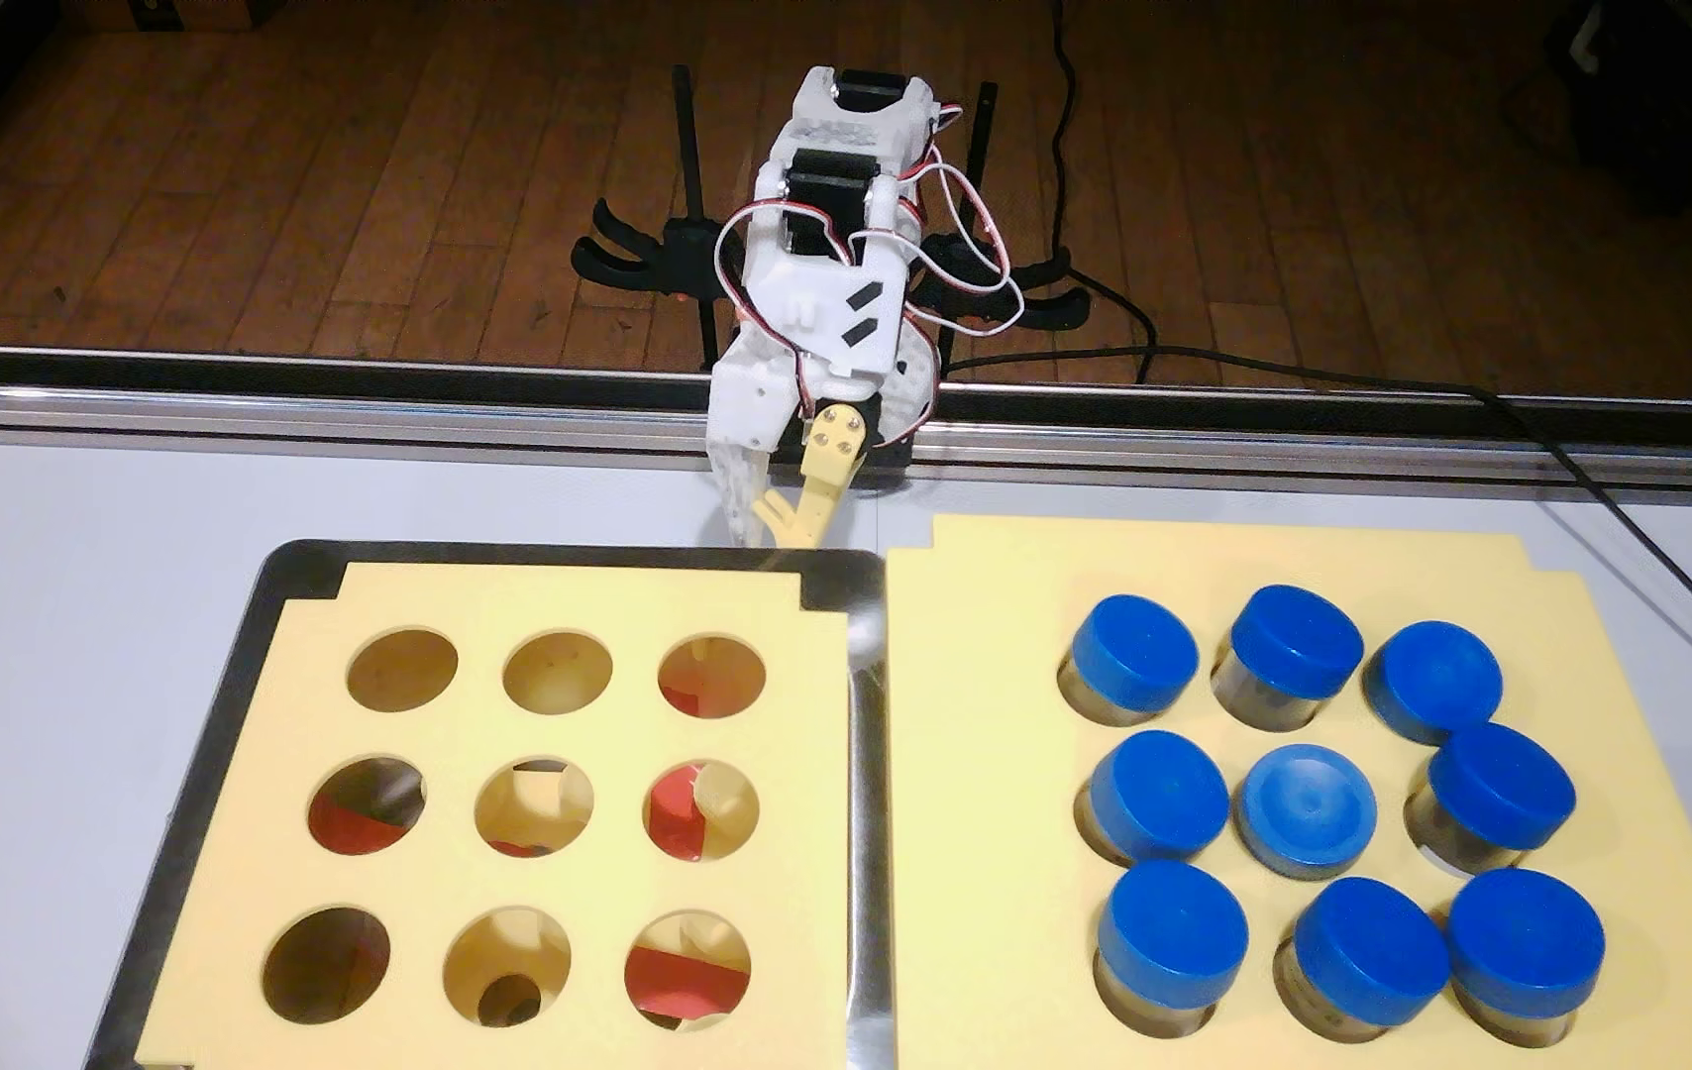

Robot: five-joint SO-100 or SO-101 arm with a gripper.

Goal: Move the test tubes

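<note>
Floor (307,185): dark brown wooden boards, worn and scuffed, running away beyond the table's far edge; dim there, darkest toward the upper right corner.

Table (49,638): pale grey-white top, evenly and brightly lit, faintly bluish.

Rail (307,396): silver aluminium profile with a black strip, along the table's far edge, spanning the whole width.

Cables (1233,360): black, trailing over the floor and crossing the far right corner of the table; one thin white lead beside them at the right edge.

Dark bulky object (1686,103): on the floor, upper right; too dim to identify.
</note>
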